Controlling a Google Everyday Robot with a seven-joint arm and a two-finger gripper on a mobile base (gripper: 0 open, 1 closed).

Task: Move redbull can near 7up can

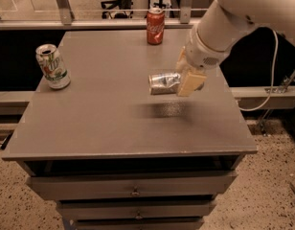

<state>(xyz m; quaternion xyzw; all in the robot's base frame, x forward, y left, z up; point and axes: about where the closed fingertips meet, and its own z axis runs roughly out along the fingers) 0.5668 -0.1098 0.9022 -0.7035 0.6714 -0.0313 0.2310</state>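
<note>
The redbull can (163, 82) is slim and silver. It lies sideways in the air above the right half of the grey table (109, 119), with its shadow on the top below it. My gripper (182, 78) is shut on its right end. The beige fingers (191, 82) clamp it. The 7up can (52, 66), white with a green band, stands upright near the table's left edge, well left of the gripper.
A red cola can (155, 26) stands upright at the back edge of the table. Drawers (133, 186) run below the tabletop. A railing and a black ledge lie behind. A cable hangs at the right.
</note>
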